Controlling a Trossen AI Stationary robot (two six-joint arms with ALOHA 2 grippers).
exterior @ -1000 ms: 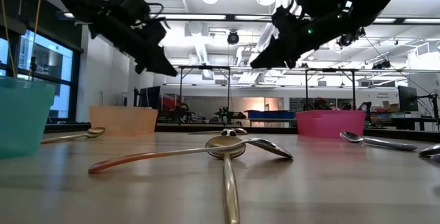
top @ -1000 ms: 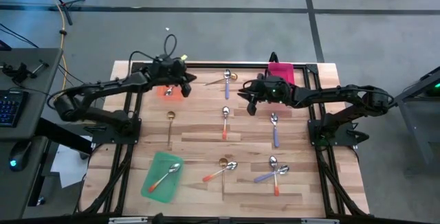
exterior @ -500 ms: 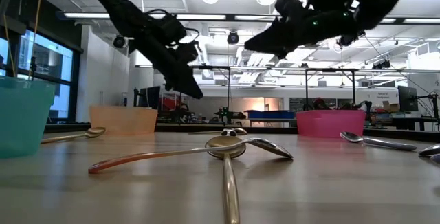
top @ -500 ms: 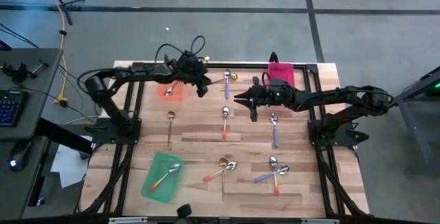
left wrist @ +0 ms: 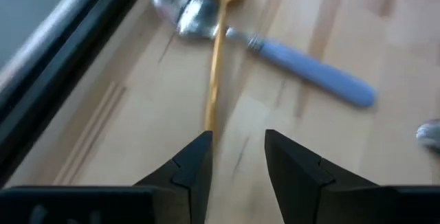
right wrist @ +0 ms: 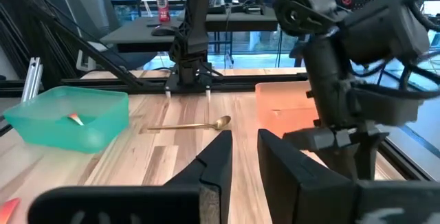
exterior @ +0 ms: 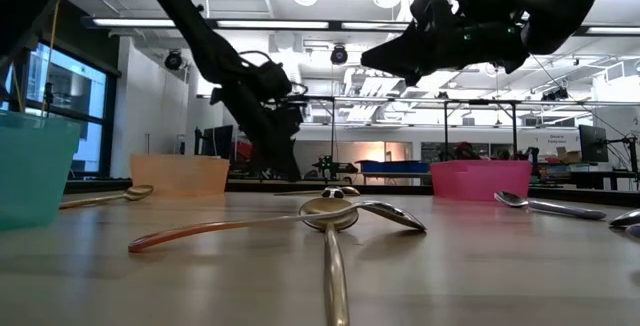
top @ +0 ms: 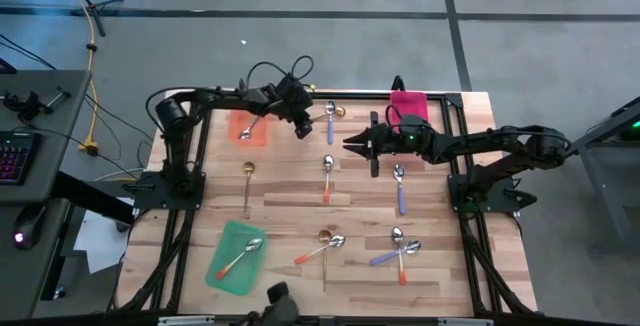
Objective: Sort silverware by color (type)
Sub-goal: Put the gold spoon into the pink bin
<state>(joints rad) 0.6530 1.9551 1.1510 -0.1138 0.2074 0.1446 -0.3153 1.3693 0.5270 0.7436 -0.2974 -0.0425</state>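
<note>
Small spoons lie scattered on the wooden table. A gold spoon (left wrist: 214,66) and a blue-handled spoon (left wrist: 302,62) lie crossed near the far edge (top: 331,115). My left gripper (left wrist: 237,159) hovers open just beside them (top: 303,131), and the gold handle's end lies at one fingertip; whether they touch, I cannot tell. My right gripper (top: 352,144) hangs above the table's middle (exterior: 375,61), its fingers (right wrist: 220,155) a little apart with nothing between them. One spoon lies in the orange tray (top: 250,126), another in the green tray (top: 237,256).
A pink tray (top: 408,104) stands at the far right. Loose spoons: a gold one (top: 247,181), an orange-handled one (top: 327,178), a blue-handled one (top: 400,194), and two crossed heaps near the front (top: 322,246) (top: 400,249). A black frame runs around the table's edges.
My left gripper has gone from above the orange tray toward the table's right edge and down, to the crossed gold and blue-handled spoons. A spoon now shows lying in the orange tray, where the gripper stood before.
</note>
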